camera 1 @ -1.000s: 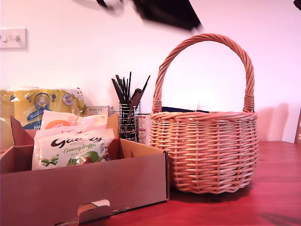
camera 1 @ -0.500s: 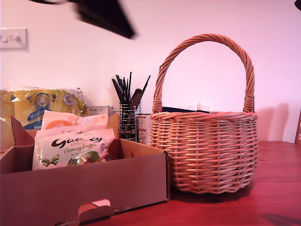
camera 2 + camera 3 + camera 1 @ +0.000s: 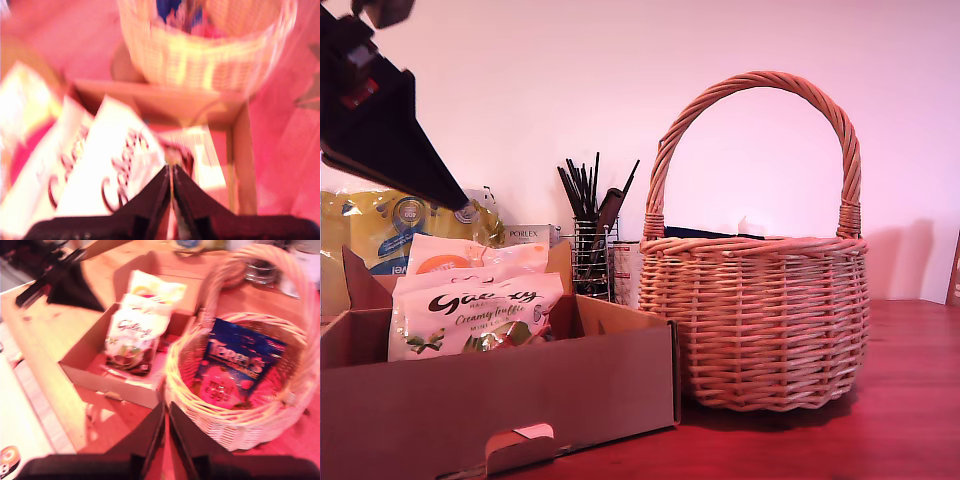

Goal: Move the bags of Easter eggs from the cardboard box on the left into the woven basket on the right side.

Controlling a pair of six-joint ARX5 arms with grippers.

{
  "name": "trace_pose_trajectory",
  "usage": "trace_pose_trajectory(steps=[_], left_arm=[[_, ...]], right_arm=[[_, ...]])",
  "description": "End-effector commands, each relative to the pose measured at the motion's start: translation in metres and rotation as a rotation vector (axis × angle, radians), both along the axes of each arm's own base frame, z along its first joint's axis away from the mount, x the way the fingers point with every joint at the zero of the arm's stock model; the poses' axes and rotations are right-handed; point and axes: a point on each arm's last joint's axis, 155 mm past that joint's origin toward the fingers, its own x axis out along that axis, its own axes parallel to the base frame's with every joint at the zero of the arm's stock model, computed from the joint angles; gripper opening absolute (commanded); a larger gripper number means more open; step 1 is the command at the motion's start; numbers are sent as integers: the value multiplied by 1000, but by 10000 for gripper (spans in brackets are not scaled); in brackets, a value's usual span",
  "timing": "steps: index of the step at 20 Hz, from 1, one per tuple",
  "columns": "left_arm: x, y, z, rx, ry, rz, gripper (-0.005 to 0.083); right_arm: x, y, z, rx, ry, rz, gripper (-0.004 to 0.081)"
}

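Note:
Several white Galaxy bags and an orange-and-white bag stand in the cardboard box at the exterior view's left. The woven basket stands beside it toward the exterior view's right. A dark blue Terry's bag lies inside the basket. My first gripper hangs shut and empty above the box's back; its wrist view shows its tip over the Galaxy bags. My second gripper is shut, high above the basket and box.
Behind the box sit a large yellow package, a small white Porlex box and a wire holder of black brushes. The red-brown table runs on past the basket toward the exterior view's right.
The first arm swung from above the basket's handle across to the exterior view's left and came down over the box. Bags, box and basket stayed put.

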Motion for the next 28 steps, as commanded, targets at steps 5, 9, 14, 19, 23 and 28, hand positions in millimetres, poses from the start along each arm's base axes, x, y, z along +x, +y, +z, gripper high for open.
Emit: trace_pose_trajectory(steps=[5, 9, 14, 19, 23, 28], left_arm=[[20, 15, -29, 70, 47, 77, 654], [41, 22, -48, 155, 4, 91, 662], [53, 35, -70, 250, -11, 71, 662], [50, 35, -82, 230, 39, 58, 662], [29, 11, -78, 104, 117, -36, 659], [2, -9, -73, -23, 248, -95, 656]], right_arm=[[2, 1, -5, -10, 14, 7, -13], [4, 2, -9, -15, 31, 9, -13], [4, 3, -9, -16, 32, 9, -13], [4, 3, -9, -16, 32, 9, -13], [4, 3, -9, -16, 31, 9, -13], [5, 3, -8, -14, 25, 9, -13]])
